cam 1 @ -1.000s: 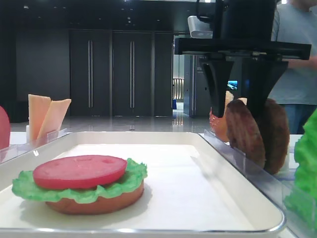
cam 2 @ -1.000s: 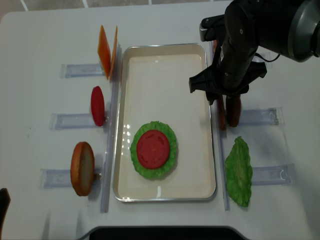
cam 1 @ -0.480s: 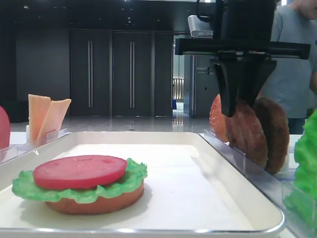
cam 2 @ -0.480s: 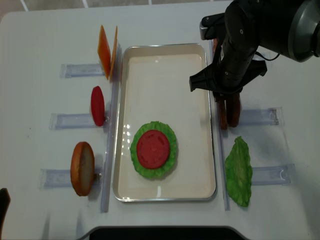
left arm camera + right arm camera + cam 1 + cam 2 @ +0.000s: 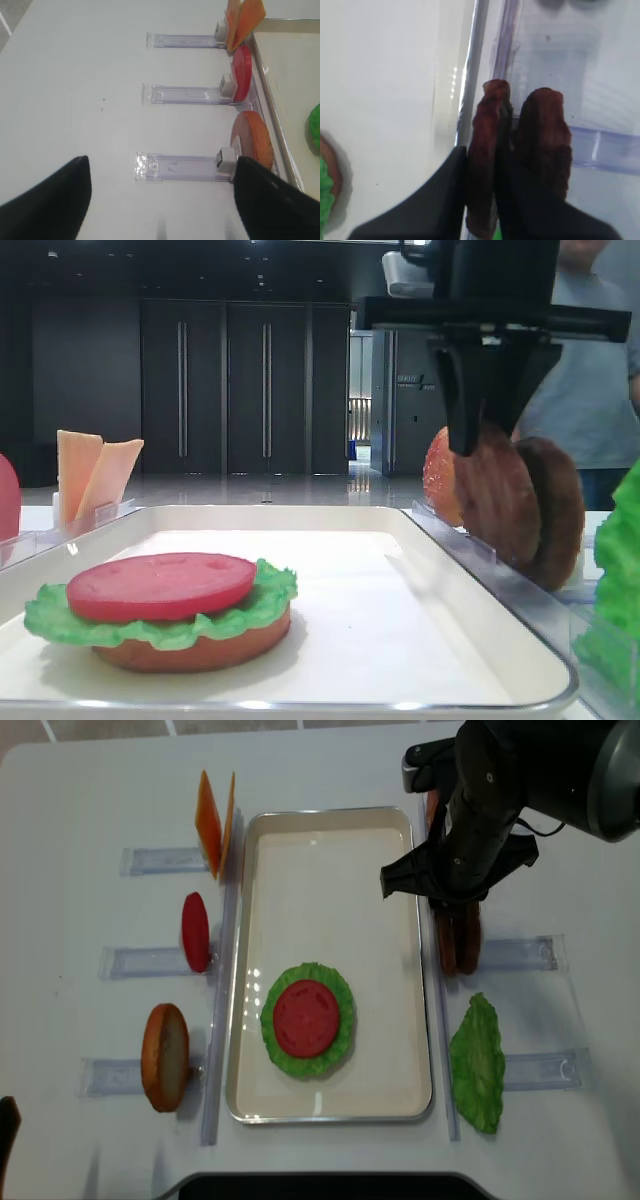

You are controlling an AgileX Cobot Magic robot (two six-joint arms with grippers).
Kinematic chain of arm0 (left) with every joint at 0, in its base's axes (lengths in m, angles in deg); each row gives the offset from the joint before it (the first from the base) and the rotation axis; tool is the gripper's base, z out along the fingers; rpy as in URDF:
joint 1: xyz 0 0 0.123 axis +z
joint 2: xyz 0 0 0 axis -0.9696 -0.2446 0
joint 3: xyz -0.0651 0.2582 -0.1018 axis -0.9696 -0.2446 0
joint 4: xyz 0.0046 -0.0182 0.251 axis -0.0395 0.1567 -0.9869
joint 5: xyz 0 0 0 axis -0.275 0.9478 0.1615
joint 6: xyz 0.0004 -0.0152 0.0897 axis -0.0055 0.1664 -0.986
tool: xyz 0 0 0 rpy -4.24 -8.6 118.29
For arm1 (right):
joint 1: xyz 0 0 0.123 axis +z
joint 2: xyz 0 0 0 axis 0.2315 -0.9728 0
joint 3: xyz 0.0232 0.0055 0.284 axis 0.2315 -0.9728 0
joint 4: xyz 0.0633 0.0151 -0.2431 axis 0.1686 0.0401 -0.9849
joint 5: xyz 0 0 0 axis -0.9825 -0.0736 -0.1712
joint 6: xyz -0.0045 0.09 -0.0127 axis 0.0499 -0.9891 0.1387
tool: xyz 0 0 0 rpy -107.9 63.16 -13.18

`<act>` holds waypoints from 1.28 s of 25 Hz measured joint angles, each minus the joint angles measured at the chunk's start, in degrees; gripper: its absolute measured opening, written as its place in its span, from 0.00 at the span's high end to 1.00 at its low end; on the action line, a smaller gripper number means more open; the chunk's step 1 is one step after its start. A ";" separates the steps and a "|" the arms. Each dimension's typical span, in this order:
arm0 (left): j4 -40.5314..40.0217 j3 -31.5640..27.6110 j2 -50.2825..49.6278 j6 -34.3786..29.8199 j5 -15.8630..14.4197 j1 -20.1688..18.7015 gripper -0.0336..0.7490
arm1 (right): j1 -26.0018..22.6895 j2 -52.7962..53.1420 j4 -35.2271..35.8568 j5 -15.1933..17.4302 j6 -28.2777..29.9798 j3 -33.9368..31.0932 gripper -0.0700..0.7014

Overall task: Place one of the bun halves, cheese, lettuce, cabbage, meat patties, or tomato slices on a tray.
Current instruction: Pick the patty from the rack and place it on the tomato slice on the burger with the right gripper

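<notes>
The right gripper (image 5: 482,200) is pressed shut on one of the two meat patties (image 5: 486,150), and its black fingers (image 5: 447,200) squeeze the patty from both sides. This patty is a thick, round, dark brown disc with a rough, bumpy face, and it stands up on its edge. The other patty (image 5: 543,140) looks just the same and stands right beside it in a clear holder (image 5: 600,145) on the white worktop (image 5: 100,820), just to the right of the tray (image 5: 330,860). The tray is big and white with a low rim and round corners. On it lies a flat orange-brown bun base (image 5: 200,650) with a green ruffled lettuce leaf (image 5: 150,625) on top and a shiny red tomato slice (image 5: 160,585) on top of that. More lettuce (image 5: 477,1065) sits on the right side. On the left stand two pale orange cheese slices (image 5: 215,820), another tomato slice (image 5: 195,932) and a domed bun half (image 5: 165,1057). The left gripper (image 5: 160,200) shows only as two dark fingers (image 5: 50,200) set well apart with nothing between them.
</notes>
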 joint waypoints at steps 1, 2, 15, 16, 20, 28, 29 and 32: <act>0.00 0.00 0.00 0.00 0.00 0.00 0.07 | 0.00 1.03 0.07 0.05 0.00 0.00 0.74; 0.00 0.00 0.00 0.00 0.00 0.00 0.07 | 0.00 2.14 0.31 0.05 0.08 0.00 0.74; 0.00 0.00 0.00 0.00 0.00 0.00 0.07 | 2.67 12.27 18.53 0.57 11.38 0.07 0.75; 0.00 0.00 0.00 0.00 0.00 0.00 0.07 | 3.11 12.27 21.67 0.57 13.13 0.07 0.75; 0.00 0.00 0.00 0.00 0.00 0.00 0.07 | 5.52 12.27 32.28 -0.22 21.58 0.07 0.75; 0.00 0.00 0.00 0.00 0.00 0.00 0.07 | 6.87 8.42 46.20 -4.36 34.19 -0.28 0.75; 0.00 0.00 0.00 0.00 0.00 0.00 0.07 | 6.87 7.34 48.48 -4.76 36.02 -0.75 0.75; 0.00 0.00 0.00 0.00 0.00 0.00 0.07 | 6.87 4.86 57.05 -6.78 44.77 -2.58 0.75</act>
